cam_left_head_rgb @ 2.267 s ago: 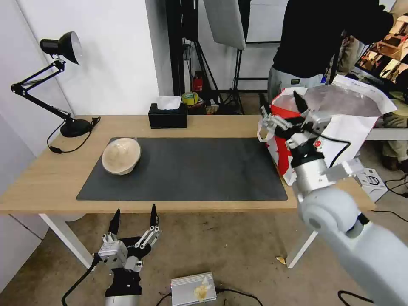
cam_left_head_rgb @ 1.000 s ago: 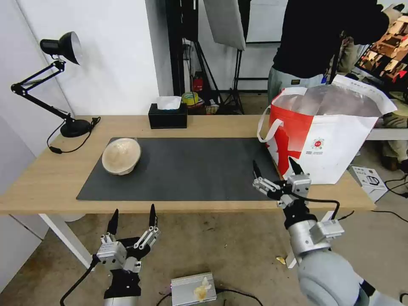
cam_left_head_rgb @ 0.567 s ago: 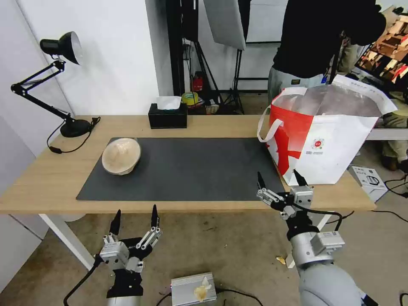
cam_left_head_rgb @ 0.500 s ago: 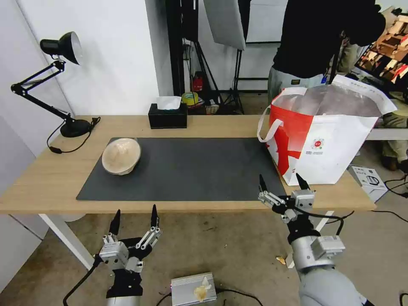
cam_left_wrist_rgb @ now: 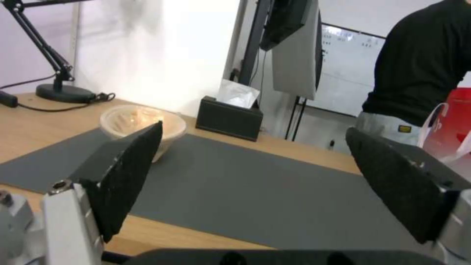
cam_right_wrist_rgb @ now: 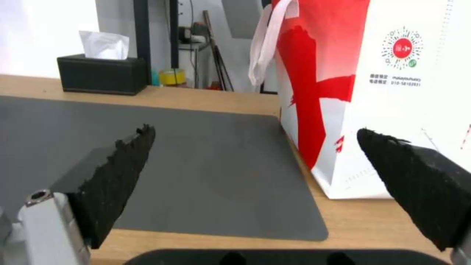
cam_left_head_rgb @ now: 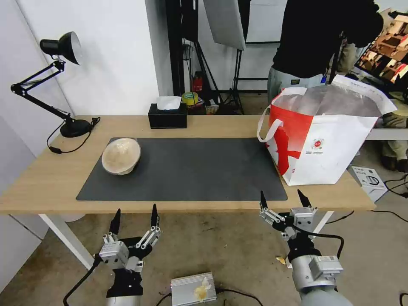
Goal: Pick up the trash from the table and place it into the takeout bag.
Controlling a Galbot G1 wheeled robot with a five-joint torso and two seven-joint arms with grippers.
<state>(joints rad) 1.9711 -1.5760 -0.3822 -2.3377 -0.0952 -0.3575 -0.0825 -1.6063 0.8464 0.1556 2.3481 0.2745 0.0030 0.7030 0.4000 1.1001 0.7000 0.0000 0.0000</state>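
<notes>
Both end effectors, left [cam_left_head_rgb: 133, 219] and right [cam_left_head_rgb: 283, 203], are held released just in front of the counter [cam_left_head_rgb: 38, 182] front edge, higher than its top. Beige bowl [cam_left_head_rgb: 121, 155] sits on the mat [cam_left_head_rgb: 191, 170]; bag [cam_left_head_rgb: 325, 136] stands at right.

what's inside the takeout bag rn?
The takeout bag stands open at the table's right end; only silver foil lining shows through its mouth. Its walls hide the contents. One beige bowl sits on the mat.

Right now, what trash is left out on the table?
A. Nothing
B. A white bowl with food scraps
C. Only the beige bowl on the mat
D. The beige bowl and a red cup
C: the beige bowl sits alone at the left end of the mat; the only other things on the table are the lamp, tissue box and bag.
</notes>
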